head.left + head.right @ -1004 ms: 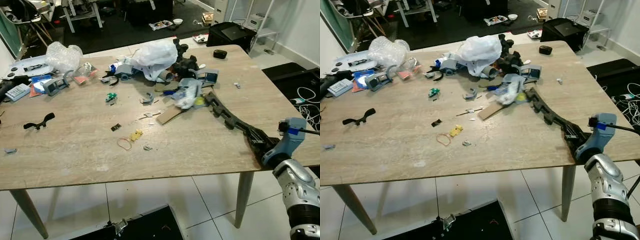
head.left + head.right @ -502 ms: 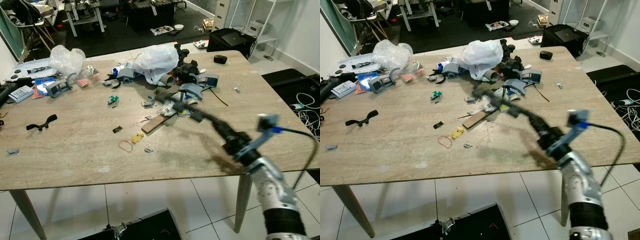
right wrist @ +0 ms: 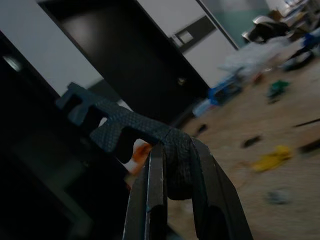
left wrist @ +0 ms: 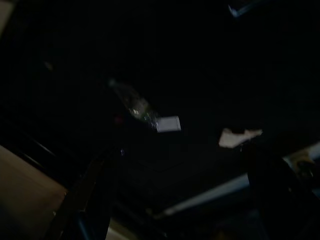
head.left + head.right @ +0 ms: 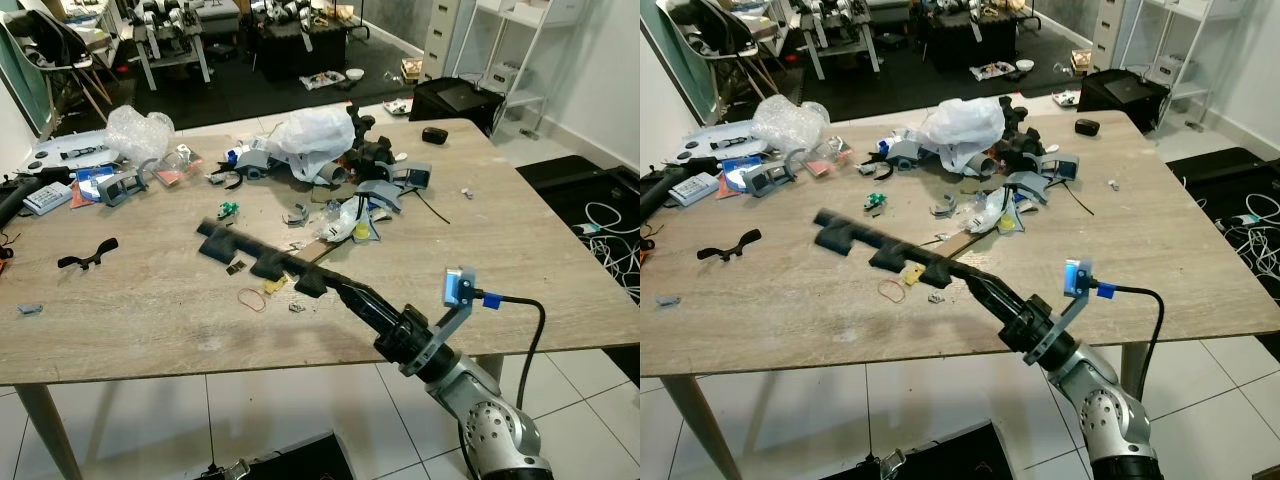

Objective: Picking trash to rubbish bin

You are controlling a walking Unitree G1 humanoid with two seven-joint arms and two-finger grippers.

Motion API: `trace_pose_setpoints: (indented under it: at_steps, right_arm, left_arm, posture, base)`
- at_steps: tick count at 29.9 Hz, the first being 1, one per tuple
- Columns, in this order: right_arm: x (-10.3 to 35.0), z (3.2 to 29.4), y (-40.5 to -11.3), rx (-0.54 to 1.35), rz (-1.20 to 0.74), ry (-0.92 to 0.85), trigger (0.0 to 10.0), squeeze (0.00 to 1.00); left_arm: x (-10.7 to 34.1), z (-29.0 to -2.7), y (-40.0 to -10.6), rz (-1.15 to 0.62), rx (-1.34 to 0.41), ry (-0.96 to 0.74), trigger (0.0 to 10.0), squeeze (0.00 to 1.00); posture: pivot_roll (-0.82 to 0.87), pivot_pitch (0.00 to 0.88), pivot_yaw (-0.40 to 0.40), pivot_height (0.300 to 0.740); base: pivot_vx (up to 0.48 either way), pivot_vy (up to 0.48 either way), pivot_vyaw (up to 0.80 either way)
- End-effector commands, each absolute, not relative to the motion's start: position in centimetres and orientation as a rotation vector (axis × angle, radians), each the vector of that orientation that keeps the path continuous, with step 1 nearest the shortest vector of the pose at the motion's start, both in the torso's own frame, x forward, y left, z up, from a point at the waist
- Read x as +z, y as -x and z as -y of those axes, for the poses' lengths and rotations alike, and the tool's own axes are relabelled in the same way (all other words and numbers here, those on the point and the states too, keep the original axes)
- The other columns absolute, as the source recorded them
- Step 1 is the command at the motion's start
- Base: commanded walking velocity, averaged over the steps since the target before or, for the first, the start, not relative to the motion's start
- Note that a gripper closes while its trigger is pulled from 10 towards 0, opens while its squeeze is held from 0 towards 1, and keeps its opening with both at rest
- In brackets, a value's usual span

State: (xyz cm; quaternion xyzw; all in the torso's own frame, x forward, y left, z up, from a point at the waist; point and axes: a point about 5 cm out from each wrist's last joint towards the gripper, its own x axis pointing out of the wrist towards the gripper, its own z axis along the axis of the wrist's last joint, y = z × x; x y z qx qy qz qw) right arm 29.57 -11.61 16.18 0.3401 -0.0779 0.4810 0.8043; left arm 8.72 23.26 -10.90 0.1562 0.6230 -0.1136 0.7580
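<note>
Black notched foam strip juts leftward over the table, clamped in the right pincer.

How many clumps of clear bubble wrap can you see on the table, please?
1: the bubble wrap sits at the table's far left corner, beside the blue items. More could be buried under the white plastic bag pile.

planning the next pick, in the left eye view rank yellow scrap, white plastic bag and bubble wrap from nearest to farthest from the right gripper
1. Yellow scrap, on the table beside the right gripper.
2. White plastic bag, in the far middle pile.
3. Bubble wrap, far left corner.
</note>
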Motion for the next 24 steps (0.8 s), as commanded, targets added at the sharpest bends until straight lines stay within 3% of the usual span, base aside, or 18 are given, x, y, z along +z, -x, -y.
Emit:
trace_pose_setpoints:
  at_steps: [1,8,24]
  right_arm:
    - [15.0,10.0,-29.0,1.031,0.088,-0.794,10.0,0.00]
    - [13.4,8.6,-28.5,0.961,-0.025,-0.834,10.0,0.00]
    - [12.3,10.1,-29.4,0.814,-0.067,-0.823,10.0,0.00]
  left_arm:
    - [-11.1,-23.0,-8.1,-1.377,-0.234,-0.315,10.0,0.00]
    - [-11.1,-22.8,-8.6,-1.372,-0.224,-0.318,10.0,0.00]
    - [-11.1,-22.5,-8.9,-1.373,-0.226,-0.323,10.0,0.00]
  posture:
    - [-0.13,0.139,0.079,0.740]
    - [-0.14,0.135,0.080,0.740]
    - [-0.14,0.122,0.080,0.740]
  base:
    - [0.000,0.000,0.00]
    - [0.000,0.000,-0.16]
    - [0.000,0.000,-0.77]
